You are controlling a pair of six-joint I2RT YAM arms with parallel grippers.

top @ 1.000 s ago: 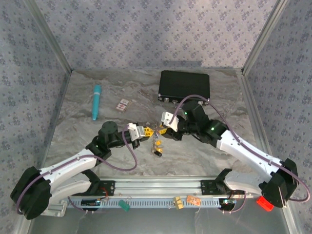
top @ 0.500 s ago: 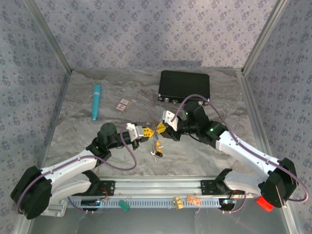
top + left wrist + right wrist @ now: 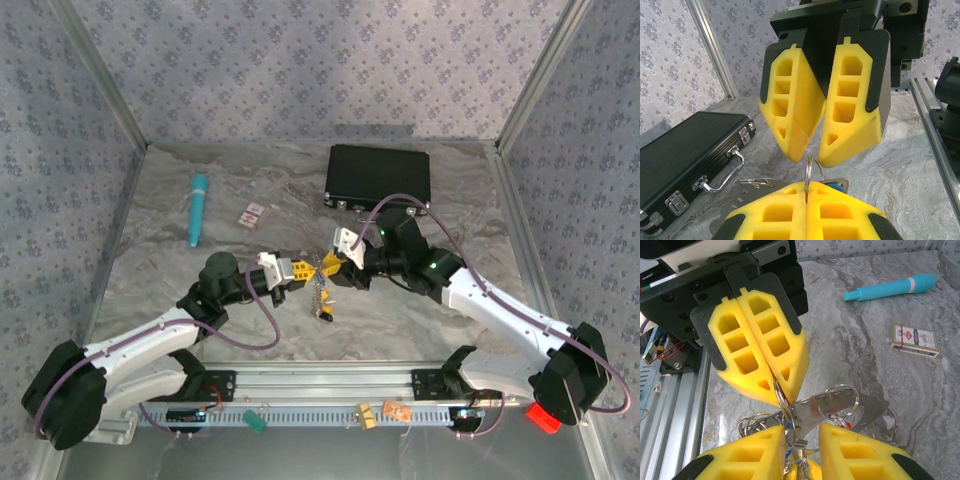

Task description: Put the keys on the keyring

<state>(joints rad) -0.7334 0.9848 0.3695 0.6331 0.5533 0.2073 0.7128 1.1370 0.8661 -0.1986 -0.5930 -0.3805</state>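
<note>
While the two arms have kept their tips nearly still over the last second, the keyring (image 3: pixel 808 172) sits right between them. It is raised off the bench (image 3: pixel 160 270) near the middle of the top view, and the keys (image 3: pixel 323 302) dangle under it in a small bunch.

The left jaws are clamped on the thin wire of the ring, which stands edge-on between their yellow pads (image 3: pixel 775 215). The right jaws stand narrowly apart, with the ring's far edge in the gap. A flat metal tag (image 3: pixel 860 407) and some smaller loops lie just beside them, and I cannot tell whether they pinch anything.

With the tips this close, this looks like the fine part of the job. One side steadies the ring so the other can work a key onto it. Which keys are already threaded is too small to tell. A slip here could let the whole bunch twist on the wire.

From the meeting point, a black case (image 3: pixel 378 175) lies at 1 o'clock, well apart. A small card (image 3: pixel 252 214) lies at 11 o'clock and a teal pen (image 3: pixel 197 208) at 10 o'clock.

The bench is grey and marbled, with a metal rail (image 3: pixel 330 378) along its 6 o'clock edge. Flower-patterned walls (image 3: pixel 300 70) in pale violet close it in, joined by slim metal posts (image 3: pixel 100 75).
</note>
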